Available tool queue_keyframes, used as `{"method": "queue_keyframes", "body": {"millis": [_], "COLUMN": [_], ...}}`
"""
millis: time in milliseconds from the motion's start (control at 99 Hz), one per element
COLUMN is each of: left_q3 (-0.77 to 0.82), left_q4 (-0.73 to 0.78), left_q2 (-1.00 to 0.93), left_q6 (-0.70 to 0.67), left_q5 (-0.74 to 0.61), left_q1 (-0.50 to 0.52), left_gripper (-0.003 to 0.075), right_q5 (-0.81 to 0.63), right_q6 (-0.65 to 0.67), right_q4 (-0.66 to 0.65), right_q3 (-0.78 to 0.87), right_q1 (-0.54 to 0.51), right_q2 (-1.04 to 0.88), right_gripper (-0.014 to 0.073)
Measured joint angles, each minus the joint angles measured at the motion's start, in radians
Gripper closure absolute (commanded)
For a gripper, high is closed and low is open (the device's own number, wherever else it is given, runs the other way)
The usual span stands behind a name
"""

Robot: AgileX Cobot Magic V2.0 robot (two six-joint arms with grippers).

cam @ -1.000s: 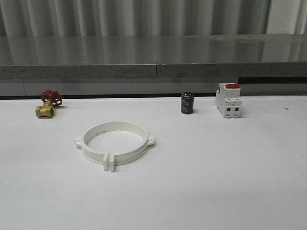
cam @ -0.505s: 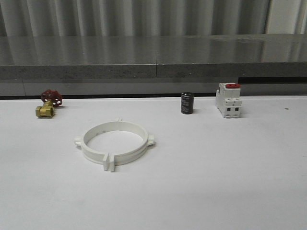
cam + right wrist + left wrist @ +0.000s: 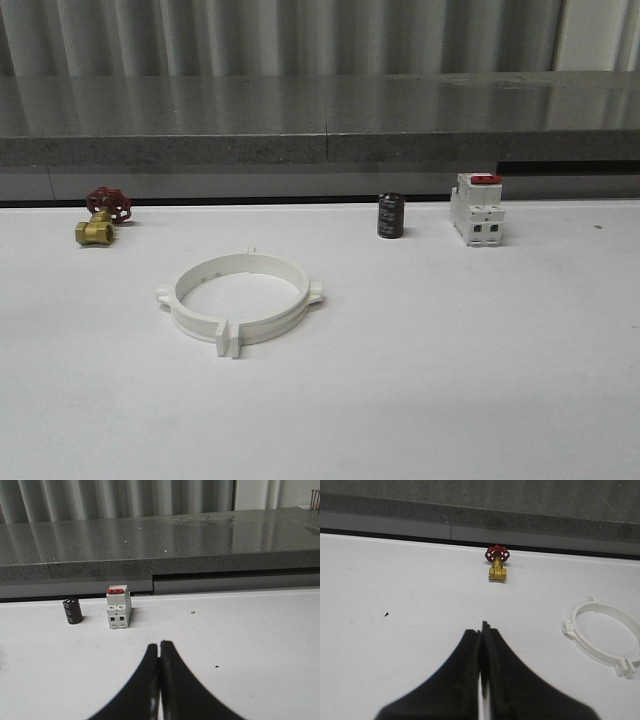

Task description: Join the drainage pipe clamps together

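Observation:
The drainage pipe clamps (image 3: 239, 297) lie on the white table left of centre, two white half-rings joined into one ring with tabs meeting at the front and back. The same ring (image 3: 602, 636) shows in the left wrist view, well off to the side of my left gripper (image 3: 481, 628), which is shut with nothing in it. My right gripper (image 3: 159, 645) is also shut and empty, hanging over bare table short of the white switch.
A brass valve with a red handwheel (image 3: 100, 216) stands at the back left. A black cylinder (image 3: 390, 215) and a white boxy switch with a red top (image 3: 476, 209) stand at the back right. A grey ledge (image 3: 320, 140) runs behind the table.

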Motion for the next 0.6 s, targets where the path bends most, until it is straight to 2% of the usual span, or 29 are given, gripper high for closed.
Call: {"method": "queue_keyframes", "body": {"millis": [182, 404, 596], "left_q3": [0.022, 0.147, 0.264], "left_q4": [-0.012, -0.121, -0.139], "left_q2": [-0.05, -0.15, -0.253], "left_q6": [0.007, 0.147, 0.163], "left_q5": [-0.073, -0.251, -0.279], "left_q1": [0.0, 0.001, 0.002], "left_gripper": [0.0741, 0.0741, 0.0741], "right_q5": [0.0, 0.0, 0.0], "right_q6": [0.0, 0.0, 0.0], "right_q4": [0.0, 0.0, 0.0], "right_q3": [0.0, 0.0, 0.0], "right_q1": [0.0, 0.0, 0.0], "right_q2": [0.0, 0.0, 0.0], "right_gripper": [0.0661, 0.0661, 0.0661]}}
